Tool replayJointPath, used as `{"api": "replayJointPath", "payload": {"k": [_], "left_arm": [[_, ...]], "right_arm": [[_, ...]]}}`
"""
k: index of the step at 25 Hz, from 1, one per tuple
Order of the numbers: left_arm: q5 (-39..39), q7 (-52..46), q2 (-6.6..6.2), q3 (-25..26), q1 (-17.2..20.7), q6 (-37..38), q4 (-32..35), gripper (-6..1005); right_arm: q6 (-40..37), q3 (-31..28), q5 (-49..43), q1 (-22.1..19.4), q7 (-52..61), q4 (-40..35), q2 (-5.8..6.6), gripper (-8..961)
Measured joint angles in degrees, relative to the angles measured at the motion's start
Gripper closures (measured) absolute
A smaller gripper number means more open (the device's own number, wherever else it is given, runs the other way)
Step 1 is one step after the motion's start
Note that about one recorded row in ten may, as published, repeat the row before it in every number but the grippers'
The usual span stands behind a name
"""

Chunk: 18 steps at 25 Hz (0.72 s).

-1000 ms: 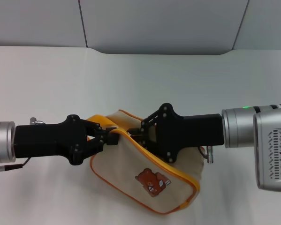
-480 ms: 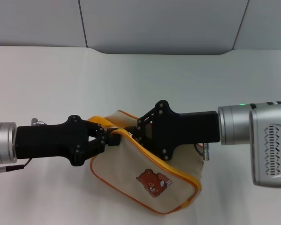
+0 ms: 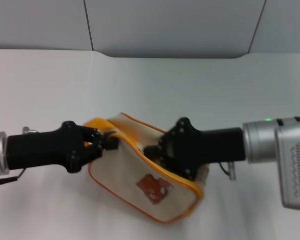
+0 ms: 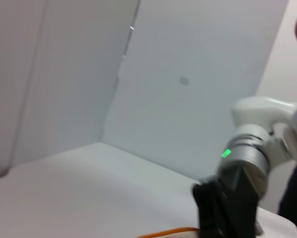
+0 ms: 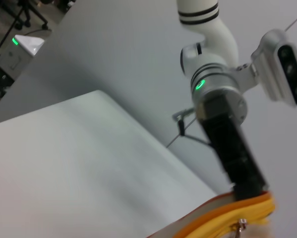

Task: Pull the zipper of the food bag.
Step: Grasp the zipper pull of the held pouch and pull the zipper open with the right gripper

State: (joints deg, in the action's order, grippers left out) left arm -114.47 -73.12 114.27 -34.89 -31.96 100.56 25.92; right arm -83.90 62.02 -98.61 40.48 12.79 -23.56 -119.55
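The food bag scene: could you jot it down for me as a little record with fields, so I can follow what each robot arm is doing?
object: food bag, cream canvas, orange piping, brown bear picture, lying tilted on the white table
left gripper: shut on the bag's orange end
right gripper: at the zipper on the bag's top edge; hold on the pull tab hidden
arms: reaching in from opposite sides, meeting at the bag
zipper state: cannot tell

The food bag (image 3: 142, 185) lies on the table (image 3: 150, 85), left gripper (image 3: 108, 143) at its left end, right gripper (image 3: 155, 152) on top.
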Motion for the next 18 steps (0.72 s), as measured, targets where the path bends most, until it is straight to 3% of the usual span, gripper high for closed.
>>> {"api": "replayJointPath", "payload": {"k": [4, 9, 13, 18], "left_arm": [[0.21, 0.08, -0.36, 2.73, 0.94, -1.03, -0.05, 938], [0.25, -0.26, -0.34, 3.3, 1.09, -2.17, -0.33, 938], [0.24, -0.39, -0.09, 4.31, 1.32, -3.14, -0.48, 938], [0.3, -0.81, 0.03, 5.1, 1.45, -3.49, -0.55, 938]], "right_arm": [[-0.72, 3.18, -1.8, -6.37, 5.74, -8.2, 0.19, 952], [-2.43, 3.06, -4.03, -11.04, 8.79, -12.68, 0.27, 951], [-2.9, 1.96, -5.51, -12.71, 9.03, -13.25, 0.44, 951], [-5.03, -3.7, -6.56, -14.29, 9.22, -12.77, 0.48, 951]]}}
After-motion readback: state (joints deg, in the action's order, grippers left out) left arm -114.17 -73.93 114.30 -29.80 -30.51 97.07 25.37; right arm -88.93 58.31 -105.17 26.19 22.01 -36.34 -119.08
